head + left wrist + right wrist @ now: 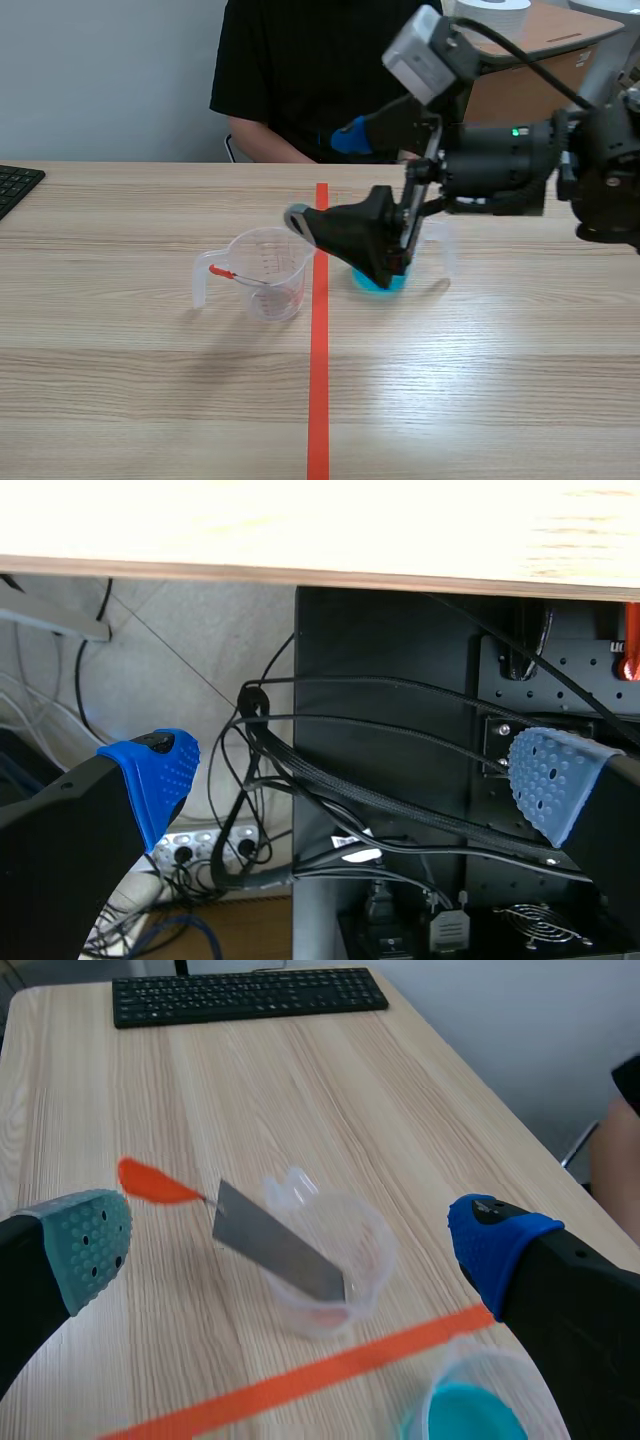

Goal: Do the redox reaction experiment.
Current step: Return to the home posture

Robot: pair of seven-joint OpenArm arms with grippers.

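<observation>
Though clear-walled, cup (432, 1385) blue-filled.

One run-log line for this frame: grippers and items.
right gripper: open, hovering over blue-liquid cup | left gripper: open, below table | metal strip: leaning in clear measuring cup, ungripped

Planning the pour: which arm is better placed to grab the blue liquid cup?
Right: the right claw hangs open just above that cup; the left claw sits below the table.
</observation>
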